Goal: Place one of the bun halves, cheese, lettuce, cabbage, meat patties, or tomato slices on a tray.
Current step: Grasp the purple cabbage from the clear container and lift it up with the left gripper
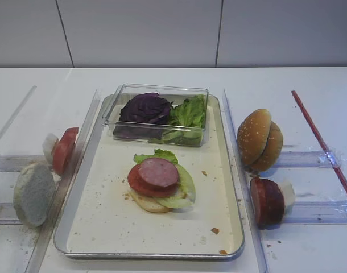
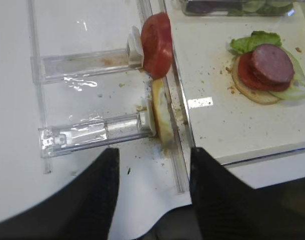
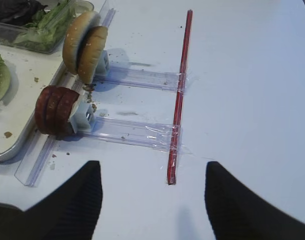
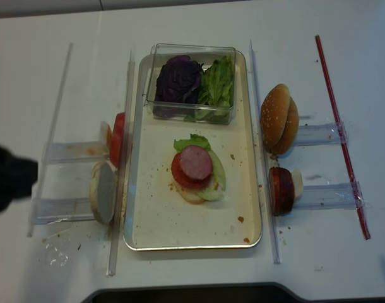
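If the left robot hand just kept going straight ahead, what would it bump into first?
Probably the pale round bun half standing on edge in its clear plastic holder, straight ahead between the open left gripper fingers; depth is hard to judge.

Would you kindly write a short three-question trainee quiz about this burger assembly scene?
1. True or false: the dark purple leafy cabbage lies in the small clear plastic box.
2. What tops the stack on the silver metal tray? A pink round meat slice; B golden sesame bun halves; C light green lettuce in the box.
3. Fill in: both grippers' jaws stand ____.

Key: 1 true; 2 A; 3 open.
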